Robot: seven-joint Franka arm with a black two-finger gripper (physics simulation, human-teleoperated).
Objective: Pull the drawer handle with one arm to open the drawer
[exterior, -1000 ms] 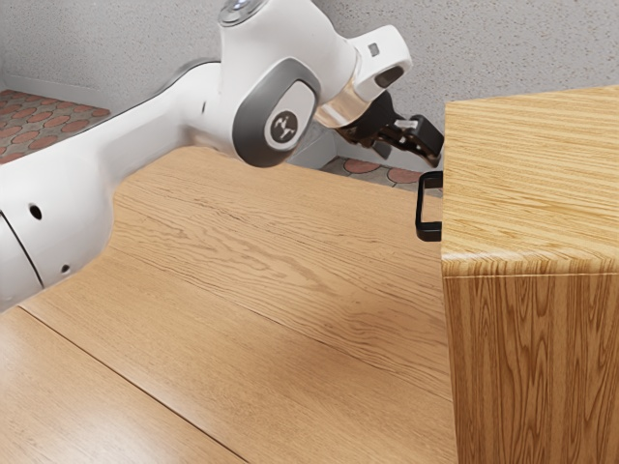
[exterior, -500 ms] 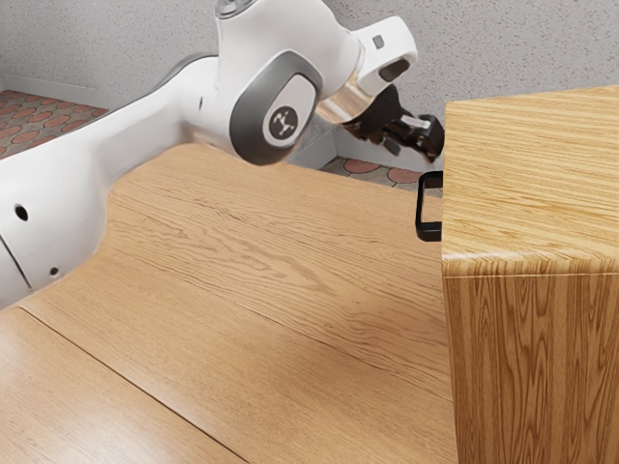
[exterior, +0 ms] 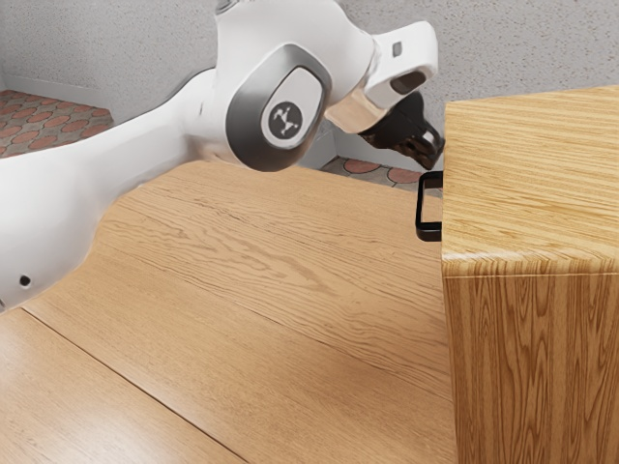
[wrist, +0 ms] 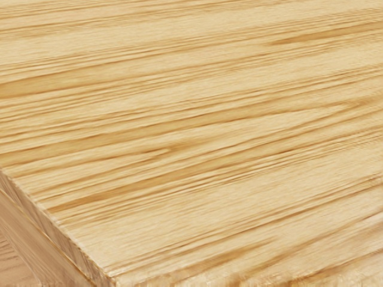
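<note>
Drawer handle (exterior: 427, 206): a black loop that stands upright on the front of the wooden cabinet (exterior: 532, 242), at the exterior view's right. You will find it just beyond the cabinet's near corner, above the table (exterior: 271, 290). The drawer front is edge-on to this camera, and you can tell that the drawer is shut. The gripper (exterior: 418, 145) sits just above the handle, close beside the cabinet's upper edge. You cannot tell whether it is open or closed. In the wrist view, a wood-grain panel (wrist: 209, 119) lies directly before the hand, with one edge visible.
</note>
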